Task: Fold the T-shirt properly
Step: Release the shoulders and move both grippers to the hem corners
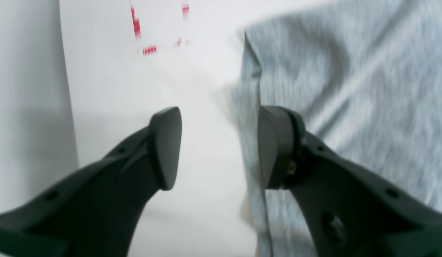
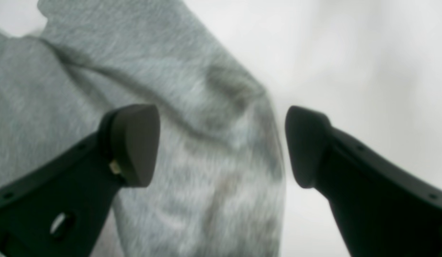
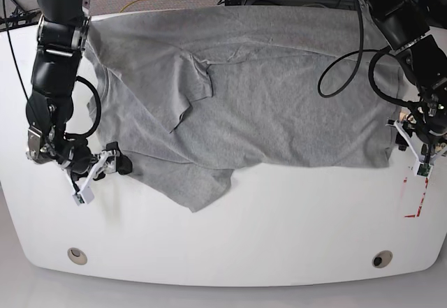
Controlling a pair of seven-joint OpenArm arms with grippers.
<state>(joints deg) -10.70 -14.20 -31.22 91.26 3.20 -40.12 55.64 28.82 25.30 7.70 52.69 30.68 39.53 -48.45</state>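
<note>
The heather-grey T-shirt (image 3: 279,98) lies spread across the white table (image 3: 279,224), creased, with one sleeve (image 3: 199,186) sticking out toward the front edge. My left gripper (image 1: 219,148) is open at the shirt's right-hand edge (image 1: 251,107): one finger (image 1: 278,146) is over the cloth, the other over bare table. In the base view this left gripper (image 3: 405,142) sits at the shirt's right side. My right gripper (image 2: 221,146) is open too, and a fold of the T-shirt (image 2: 213,150) fills most of its gap. It shows low at the shirt's left side as the right gripper (image 3: 117,163).
Red tape marks (image 3: 413,207) lie on the table in front of the left gripper, and the same red tape marks (image 1: 137,26) show ahead in the left wrist view. Two round holes (image 3: 77,255) (image 3: 380,259) sit near the table's front edge. Cables hang behind the table.
</note>
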